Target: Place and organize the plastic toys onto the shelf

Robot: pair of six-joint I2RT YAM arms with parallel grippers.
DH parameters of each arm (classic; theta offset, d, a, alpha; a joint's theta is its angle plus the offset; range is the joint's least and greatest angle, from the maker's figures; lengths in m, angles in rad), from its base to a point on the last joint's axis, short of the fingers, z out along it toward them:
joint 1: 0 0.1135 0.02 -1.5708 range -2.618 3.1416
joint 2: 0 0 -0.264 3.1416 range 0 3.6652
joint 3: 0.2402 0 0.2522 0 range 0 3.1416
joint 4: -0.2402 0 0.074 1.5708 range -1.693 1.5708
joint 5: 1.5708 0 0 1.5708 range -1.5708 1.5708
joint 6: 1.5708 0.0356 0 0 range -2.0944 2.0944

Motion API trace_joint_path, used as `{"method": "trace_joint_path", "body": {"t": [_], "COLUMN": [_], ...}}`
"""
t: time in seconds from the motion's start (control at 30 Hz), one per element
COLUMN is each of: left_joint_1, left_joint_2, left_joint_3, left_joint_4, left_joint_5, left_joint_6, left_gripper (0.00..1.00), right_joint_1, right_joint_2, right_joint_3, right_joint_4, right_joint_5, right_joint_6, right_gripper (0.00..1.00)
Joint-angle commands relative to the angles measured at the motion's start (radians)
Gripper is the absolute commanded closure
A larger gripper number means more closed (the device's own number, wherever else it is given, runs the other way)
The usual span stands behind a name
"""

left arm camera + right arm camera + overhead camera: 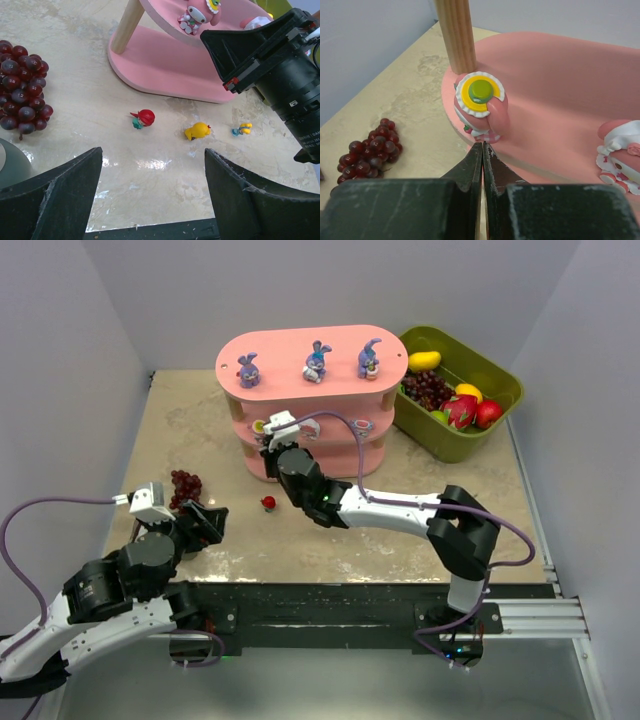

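Observation:
The pink shelf [300, 348] carries three purple-blue bunnies [317, 362] on its top board. Pink-and-white toys [362, 425] stand on the middle board. In the right wrist view one pink-and-white toy [480, 105] stands at the board's edge by a wooden post [456, 35], and another [620, 155] is at the right. My right gripper [482, 145] is shut, empty, with its tips right below that toy's base. On the table lie a red toy [145, 118], a yellow toy [197, 131] and a small blue-yellow toy [242, 129]. My left gripper [152, 155] hangs open just short of them, holding nothing.
A dark red grape bunch [22, 87] lies on the table left of the left gripper. The olive-green bin [497, 373] with fake fruit stands right of the shelf. The right arm's wrist [285, 65] reaches over the table beside the shelf's lower board [170, 70].

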Motion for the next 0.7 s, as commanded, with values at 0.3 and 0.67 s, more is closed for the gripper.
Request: {"method": "trace_joint_path", "body": {"t": [0.3, 0.67], "left_joint_1": [-0.001, -0.001], "left_joint_2": [0.006, 0.009], "left_joint_3": [0.007, 0.008], "left_joint_4": [0.001, 0.001], "left_joint_5": [-0.040, -0.043], "left_joint_6": [-0.025, -0.025], "left_gripper": [0.13, 0.13], "right_joint_1": [0.000, 0.000], "right_joint_2": [0.046, 0.024], "right_joint_3": [0.076, 0.069], "right_joint_4": [0.102, 0.116], "right_joint_5": [0.124, 0.130], "right_joint_6": [-0.068, -0.085], "right_gripper": [0.98, 0.99]}}
